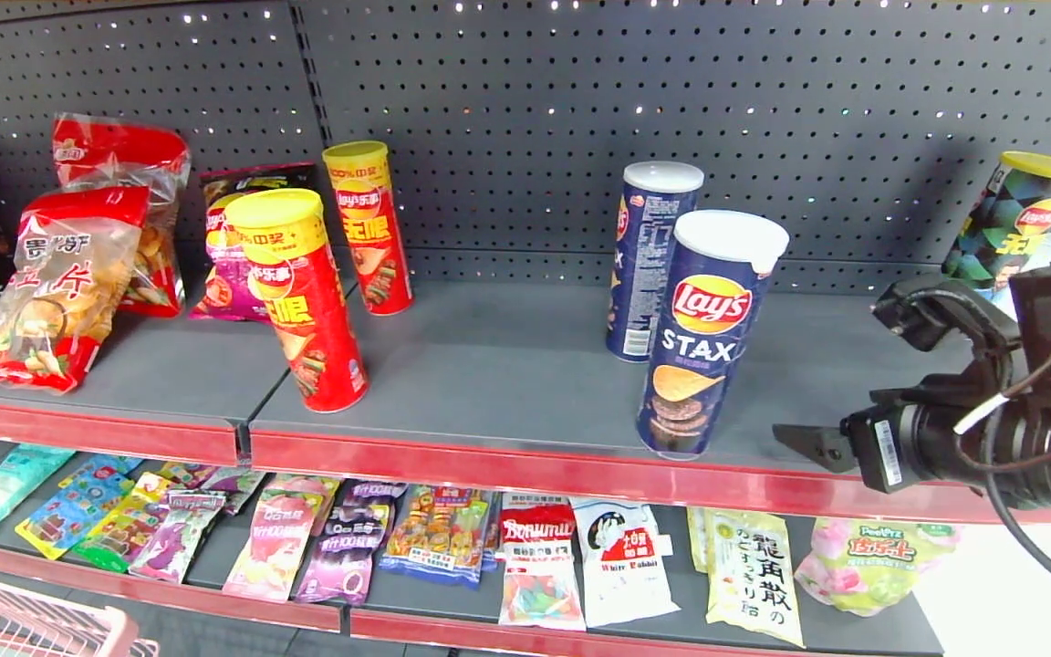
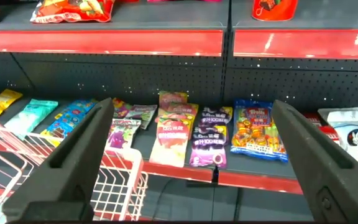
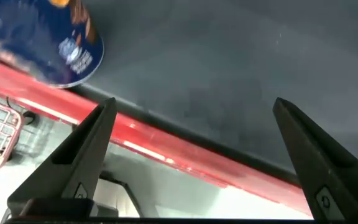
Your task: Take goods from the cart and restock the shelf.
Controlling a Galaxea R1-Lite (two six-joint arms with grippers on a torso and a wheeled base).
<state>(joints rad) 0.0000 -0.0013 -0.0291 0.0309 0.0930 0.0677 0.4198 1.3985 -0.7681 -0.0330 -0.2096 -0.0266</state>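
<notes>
Dark pegboard shelf [image 1: 507, 365], red front edge. Upper tier: two blue cans [image 1: 708, 338], two red cans [image 1: 306, 301], one yellow-lidded dark can [image 1: 1014, 219], four snack bags [image 1: 51, 283]. Right gripper [image 3: 192, 106] released, empty, at shelf edge beside front blue can. Left gripper [image 2: 191, 106] released, empty, near pink cart [image 2: 120, 180]. Judged step: between placements; next move calls for grasping goods from cart.

Dark grey pegboard back panel [image 1: 671, 109], small light points shining through many holes. Upper shelf [image 1: 507, 365]: matte grey board, red edge strip [image 1: 507, 467] along the front, split into two sections at a seam [image 1: 245, 429]. Lower shelf [image 1: 863, 630] beneath, same grey board, red front. More pegboard [image 2: 166, 78] between the two levels in the left wrist view. Past the shelving's right end, a bright washed-out pale area [image 1: 982, 602]; cannot tell floor or wall.
</notes>
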